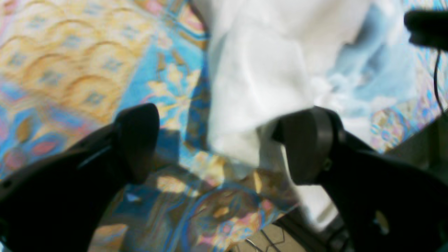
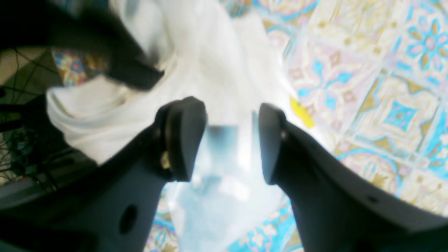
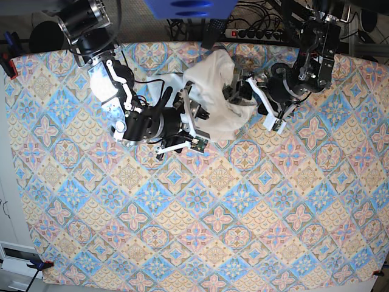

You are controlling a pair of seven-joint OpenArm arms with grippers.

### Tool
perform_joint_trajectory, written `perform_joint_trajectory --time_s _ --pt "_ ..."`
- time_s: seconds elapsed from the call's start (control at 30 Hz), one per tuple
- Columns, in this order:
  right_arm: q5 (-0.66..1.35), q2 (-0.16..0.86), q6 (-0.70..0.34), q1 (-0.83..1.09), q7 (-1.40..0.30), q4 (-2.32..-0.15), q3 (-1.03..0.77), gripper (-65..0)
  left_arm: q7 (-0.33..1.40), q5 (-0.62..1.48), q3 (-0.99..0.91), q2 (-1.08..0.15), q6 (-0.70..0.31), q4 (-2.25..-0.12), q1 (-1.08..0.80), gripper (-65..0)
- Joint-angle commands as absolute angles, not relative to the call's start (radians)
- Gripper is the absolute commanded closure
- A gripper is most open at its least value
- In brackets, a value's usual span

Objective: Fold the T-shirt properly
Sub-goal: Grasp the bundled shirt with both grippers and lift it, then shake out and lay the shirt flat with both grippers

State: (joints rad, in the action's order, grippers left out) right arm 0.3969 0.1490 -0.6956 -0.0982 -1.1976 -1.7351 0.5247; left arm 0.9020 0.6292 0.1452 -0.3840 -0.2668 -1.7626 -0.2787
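Both grippers, the left wide open and the right partly open, stand holding nothing, beside the crumpled white cotton T-shirt. Better to seize two opposite edges first and spread it flat on the patterned blue-and-orange tablecloth.

The tabletop is covered edge to edge by a patterned cloth of blue, orange and pink diamond tiles. Lying directly on it, near the far edge and about midway across, is the T-shirt, a bunched white heap.
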Motion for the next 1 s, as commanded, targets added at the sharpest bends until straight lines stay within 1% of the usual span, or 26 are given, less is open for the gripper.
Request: perform_joint_trajectory --time_s 0.0,0.3,0.37,0.4,0.5,0.6,0.67,0.73,0.77,0.8,0.97 --pt "0.410 0.148 -0.698 -0.116 -1.182 -1.755 0.521 -27.8 0.885 0.642 0.151 -0.387 -0.274 -1.770 -0.259 -55.8" --pt "0.410 0.148 -0.698 -0.114 -1.182 -1.756 0.519 -27.8 0.852 0.650 0.157 -0.358 -0.274 -1.747 -0.257 -55.5" --pt "0.410 0.148 -0.698 -0.114 -1.182 -1.756 0.519 -27.8 0.852 0.650 0.157 -0.358 -0.275 -1.747 -0.257 -52.9" --pt "0.410 0.148 -0.698 -0.114 -1.182 -1.756 0.519 -27.8 0.852 0.650 0.157 -0.358 -0.275 -1.747 -0.257 -50.6" --pt "0.410 0.148 -0.698 -0.114 -1.182 -1.756 0.519 -27.8 0.851 0.674 0.157 -0.358 -0.277 -1.744 -0.255 -40.1" --pt "0.410 0.148 -0.698 -0.116 -1.182 -1.756 0.519 -27.8 0.851 0.707 0.153 -0.358 -0.277 -1.721 -0.249 -24.9" --pt "0.410 0.148 -0.698 -0.116 -1.182 -1.756 0.519 -27.8 0.851 0.719 0.154 -0.358 -0.277 -1.678 -0.222 -12.2" --pt "0.410 0.148 -0.698 -0.116 -1.182 -1.756 0.519 -27.8 0.849 0.728 0.156 -0.352 -0.277 -1.632 -0.194 -3.1" --pt "0.410 0.148 -0.698 -0.114 -1.182 -1.756 0.519 -27.8 0.849 0.733 0.153 -0.340 -0.277 -1.615 -0.182 -1.0" --pt "0.410 0.148 -0.698 -0.114 -1.182 -1.756 0.519 -27.8 0.849 0.733 0.151 -0.335 -0.277 -1.609 -0.173 -0.6" --pt "0.410 0.148 -0.698 -0.114 -1.182 -1.756 0.519 -27.8 0.849 0.737 0.151 -0.334 -0.277 -1.636 -0.137 -0.5"
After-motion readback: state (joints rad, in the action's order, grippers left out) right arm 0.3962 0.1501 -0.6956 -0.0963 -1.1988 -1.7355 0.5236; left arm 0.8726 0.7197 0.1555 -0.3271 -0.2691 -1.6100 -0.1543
